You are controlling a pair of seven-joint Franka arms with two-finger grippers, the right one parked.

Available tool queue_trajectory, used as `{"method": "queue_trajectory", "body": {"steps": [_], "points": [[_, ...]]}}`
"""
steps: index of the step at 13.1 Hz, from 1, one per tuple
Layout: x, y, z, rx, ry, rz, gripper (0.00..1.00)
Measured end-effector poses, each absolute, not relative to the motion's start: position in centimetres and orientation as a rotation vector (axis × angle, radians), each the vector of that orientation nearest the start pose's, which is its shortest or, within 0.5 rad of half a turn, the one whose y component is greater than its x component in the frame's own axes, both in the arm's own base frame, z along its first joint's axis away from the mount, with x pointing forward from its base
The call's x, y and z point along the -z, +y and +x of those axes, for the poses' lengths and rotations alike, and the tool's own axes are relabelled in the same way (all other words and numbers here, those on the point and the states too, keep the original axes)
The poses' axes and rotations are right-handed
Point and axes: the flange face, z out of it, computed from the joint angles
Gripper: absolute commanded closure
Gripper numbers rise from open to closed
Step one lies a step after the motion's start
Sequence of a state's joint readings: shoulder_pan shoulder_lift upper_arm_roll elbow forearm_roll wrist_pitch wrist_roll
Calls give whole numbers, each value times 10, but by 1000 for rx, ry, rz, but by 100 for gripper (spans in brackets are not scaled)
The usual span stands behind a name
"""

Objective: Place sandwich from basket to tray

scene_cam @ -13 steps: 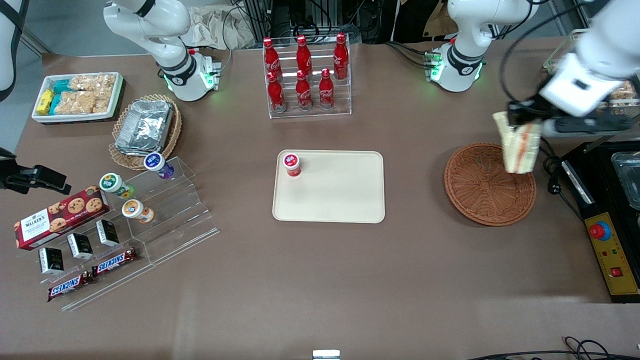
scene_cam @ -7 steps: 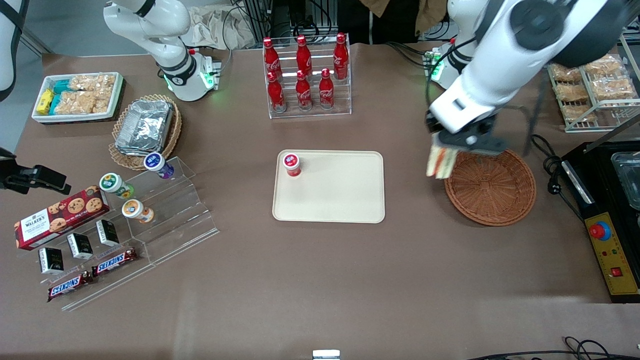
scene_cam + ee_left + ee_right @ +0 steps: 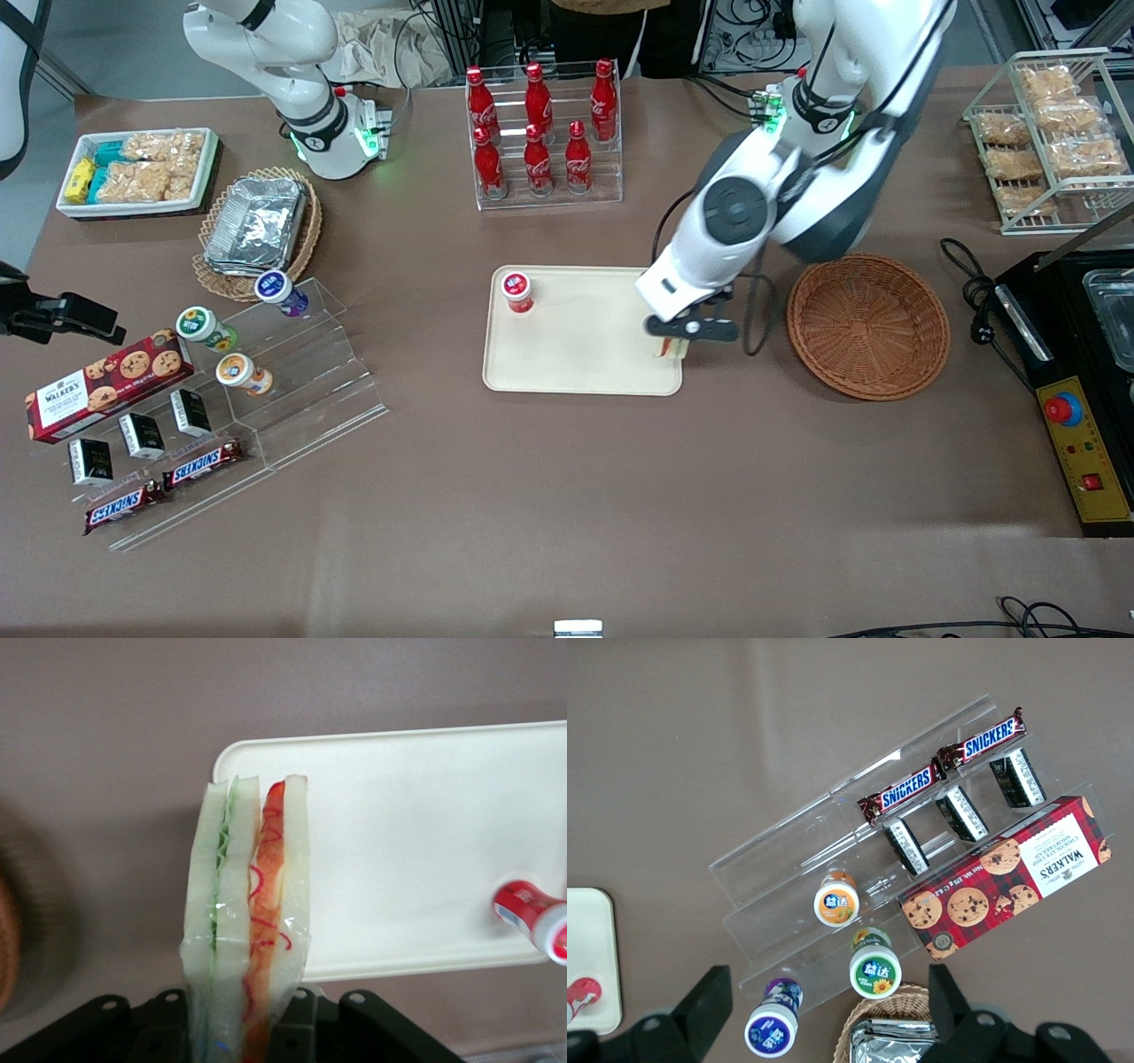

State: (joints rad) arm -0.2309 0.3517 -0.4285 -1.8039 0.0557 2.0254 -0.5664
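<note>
Sandwich (image 3: 248, 921) is pinched upright in our gripper (image 3: 675, 341), fingers pressed against its bread faces, green layer on one side and orange-red on the other, wrapped in clear film. Largest first: we see the brown table (image 3: 567, 478), then our left arm (image 3: 753, 204) reaching down over the tray's (image 3: 585, 354) edge nearest the basket. On a clock face laid on the tray in the front view, we have the gripper and sandwich at about 4 o'clock, right at the rim, held above the surface; whether it touches we cannot tell. Basket (image 3: 868, 326) sits at 3 o'clock from the tray, well apart from the sandwich, nothing showing inside it. Red-capped cup (image 3: 516, 291) stands on the tray at about 10 o'clock, near that corner, well apart from the sandwich. Wrist view shows the sandwich over the tray's corner, partly over bare table.
</note>
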Motion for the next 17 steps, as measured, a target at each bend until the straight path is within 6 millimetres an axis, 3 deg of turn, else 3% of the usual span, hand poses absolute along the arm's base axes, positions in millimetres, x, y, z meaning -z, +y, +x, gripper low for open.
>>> {"method": "queue_trajectory", "body": {"steps": [3, 8, 10, 11, 12, 17], "points": [[-300, -389, 497, -232, 137, -3121, 100], [-248, -390, 501, -244, 123, -3114, 100], [-234, -389, 499, -253, 118, -3094, 62], [-230, -389, 499, -251, 114, -3086, 12], [-228, -389, 499, -248, 111, -3081, 0], [-220, -386, 500, -224, 140, -3052, 0]]}}
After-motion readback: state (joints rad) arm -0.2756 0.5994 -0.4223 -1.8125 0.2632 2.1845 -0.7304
